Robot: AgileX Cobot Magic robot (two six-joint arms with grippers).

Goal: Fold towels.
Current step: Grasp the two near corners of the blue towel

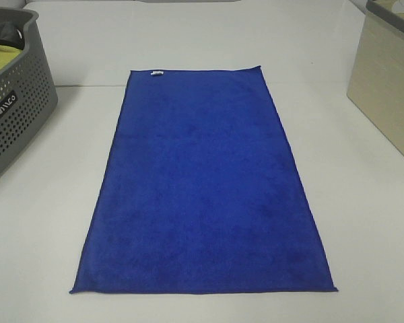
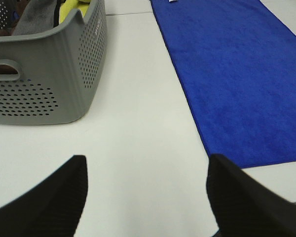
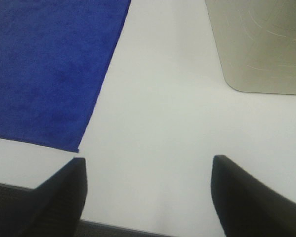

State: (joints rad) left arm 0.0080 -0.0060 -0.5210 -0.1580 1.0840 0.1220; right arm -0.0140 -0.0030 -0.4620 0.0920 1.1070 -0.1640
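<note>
The royal-blue towel point(image 1: 203, 185) lies flat and fully spread on the white table, long side running away from me, with a small white tag point(image 1: 155, 73) at its far short edge. It also shows in the left wrist view point(image 2: 237, 74) and the right wrist view point(image 3: 44, 69). My left gripper point(image 2: 145, 197) is open and empty over bare table, left of the towel's near left corner. My right gripper point(image 3: 148, 197) is open and empty over bare table, right of the towel's near right corner. Neither gripper shows in the exterior high view.
A grey perforated basket point(image 1: 17, 114) holding yellow-green and dark cloths stands at the far left, also in the left wrist view point(image 2: 44, 79). A beige bin point(image 1: 387, 87) stands at the far right, also in the right wrist view point(image 3: 261, 44).
</note>
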